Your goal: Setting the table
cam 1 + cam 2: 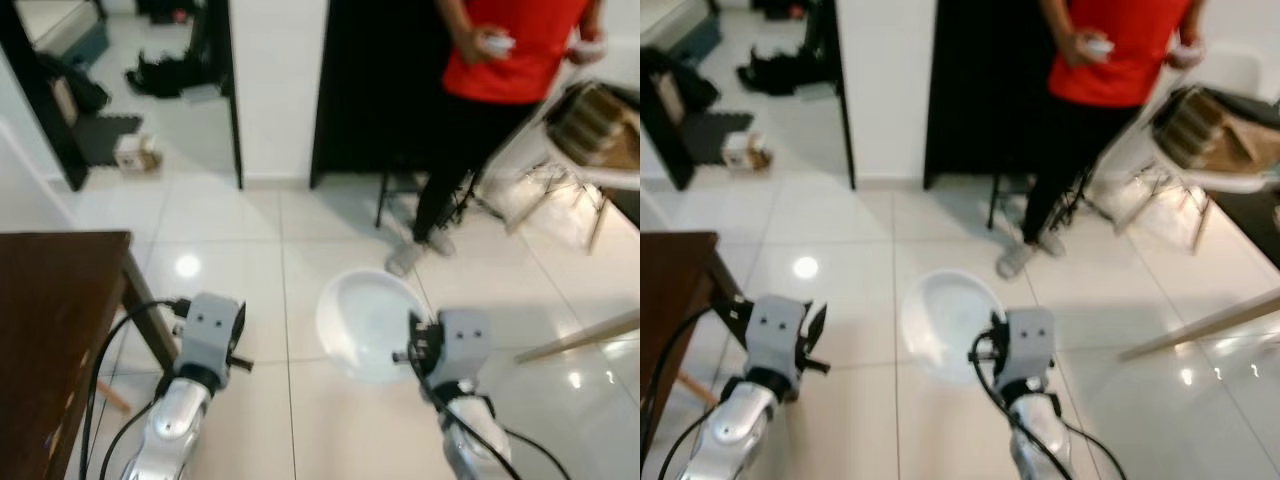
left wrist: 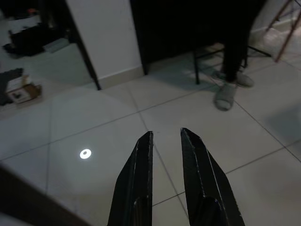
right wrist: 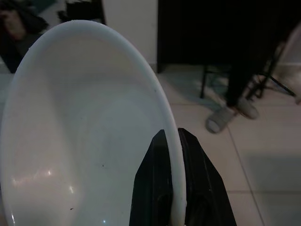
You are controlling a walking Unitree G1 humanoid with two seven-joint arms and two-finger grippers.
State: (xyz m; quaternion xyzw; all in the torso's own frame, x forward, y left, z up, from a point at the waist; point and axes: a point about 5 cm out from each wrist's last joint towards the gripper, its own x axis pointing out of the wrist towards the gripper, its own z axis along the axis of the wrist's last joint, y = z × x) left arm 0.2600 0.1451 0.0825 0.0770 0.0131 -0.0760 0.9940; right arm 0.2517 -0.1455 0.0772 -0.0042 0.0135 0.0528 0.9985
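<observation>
My right gripper [image 3: 171,136] is shut on the rim of a white bowl [image 1: 372,325], one finger inside and one outside. The bowl [image 3: 80,132] is tilted on its edge, its hollow facing me, and held in the air over the white tiled floor. My left gripper [image 2: 165,133] hangs over bare floor tiles with a narrow gap between its fingers and nothing in them. A dark brown wooden table [image 1: 50,320] stands at my left, its corner beside my left arm [image 1: 205,345].
A person in a red shirt [image 1: 510,50] and dark trousers stands ahead on the right, holding small white controllers. A white chair with stacked items [image 1: 600,130] is at far right. A wooden bar [image 1: 580,340] slants in from the right. A doorway with a box [image 1: 138,153] lies far left.
</observation>
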